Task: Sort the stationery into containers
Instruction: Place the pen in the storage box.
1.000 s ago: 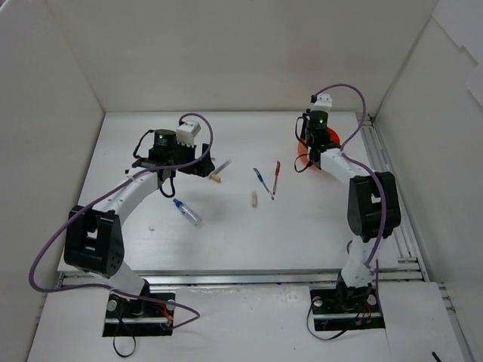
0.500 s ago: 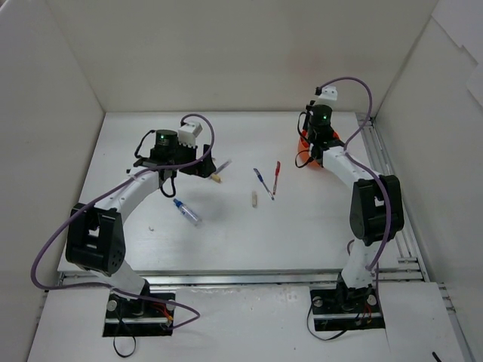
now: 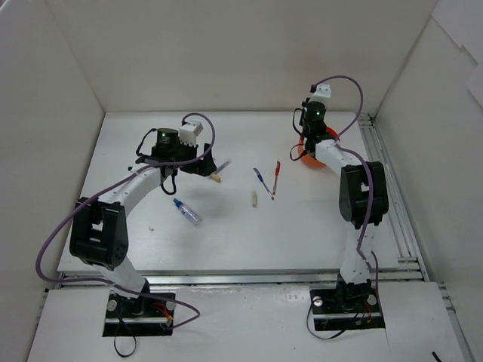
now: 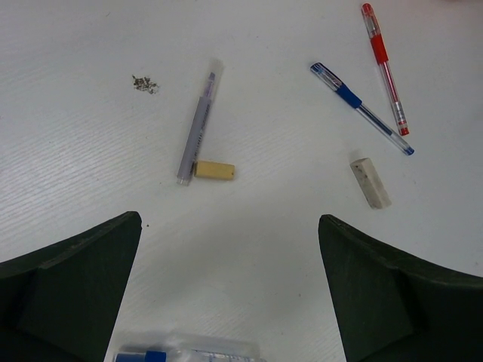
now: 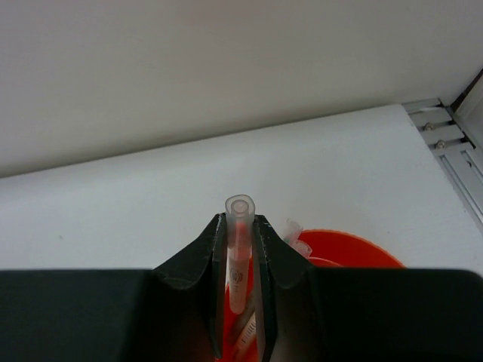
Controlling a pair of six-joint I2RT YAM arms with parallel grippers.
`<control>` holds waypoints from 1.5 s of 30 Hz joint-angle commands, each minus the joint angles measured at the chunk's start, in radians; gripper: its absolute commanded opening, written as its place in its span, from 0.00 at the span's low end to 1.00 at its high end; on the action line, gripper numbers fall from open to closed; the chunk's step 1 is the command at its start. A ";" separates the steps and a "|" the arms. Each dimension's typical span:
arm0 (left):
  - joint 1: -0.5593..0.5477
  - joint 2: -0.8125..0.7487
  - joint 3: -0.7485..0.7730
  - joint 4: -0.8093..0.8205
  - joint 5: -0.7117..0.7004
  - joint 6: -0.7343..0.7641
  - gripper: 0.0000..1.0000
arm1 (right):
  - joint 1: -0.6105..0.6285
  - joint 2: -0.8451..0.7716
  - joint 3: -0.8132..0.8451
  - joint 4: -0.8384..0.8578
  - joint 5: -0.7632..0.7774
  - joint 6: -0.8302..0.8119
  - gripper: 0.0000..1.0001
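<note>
Right wrist view: clear red-ink pen (image 5: pixel 240 207) is pinched upright by right end effector (image 5: pixel 240 221), just over orange pot (image 5: pixel 355 246) | left wrist view: left end effector (image 4: pixel 229 221) is spread wide above tabletop (image 4: pixel 279 249) | blue pen (image 4: pixel 361 108), red pen (image 4: pixel 385 66) and 2 beige stubs (image 4: pixel 214 170) are seen lying there.

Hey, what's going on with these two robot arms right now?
The right gripper is shut on a clear-barrelled pen, held upright over the orange pot, which has other items in it. The left gripper hangs open above the table, over a grey marker, a beige stub beside it, a second stub, a blue pen and a red pen. A blue-capped tube lies nearby.
</note>
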 commanded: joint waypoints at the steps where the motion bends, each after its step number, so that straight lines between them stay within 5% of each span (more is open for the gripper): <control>1: 0.008 -0.023 0.057 0.025 0.016 0.006 1.00 | -0.009 -0.014 0.018 0.073 0.010 0.014 0.00; 11: 0.008 -0.033 0.048 0.028 0.036 0.005 1.00 | -0.007 -0.130 -0.162 0.091 0.016 0.051 0.00; 14: 0.008 -0.047 0.034 0.033 0.035 0.005 1.00 | -0.009 -0.164 -0.206 0.091 0.013 0.069 0.07; 18: 0.008 -0.053 0.034 0.035 0.036 0.003 1.00 | -0.009 -0.190 -0.222 0.090 -0.022 0.068 0.33; 32: 0.008 0.037 0.129 -0.019 0.042 0.042 1.00 | -0.009 -0.314 -0.283 0.086 -0.071 0.091 0.63; 34: 0.008 0.086 0.172 -0.028 0.065 0.057 1.00 | -0.009 -0.360 -0.312 0.074 -0.094 0.101 0.95; 38: 0.008 0.181 0.273 -0.088 0.111 0.124 1.00 | -0.004 -0.465 -0.363 -0.002 -0.135 0.141 0.98; 45: -0.048 0.365 0.513 -0.258 -0.028 0.232 1.00 | 0.011 -0.679 -0.507 -0.154 -0.215 0.223 0.98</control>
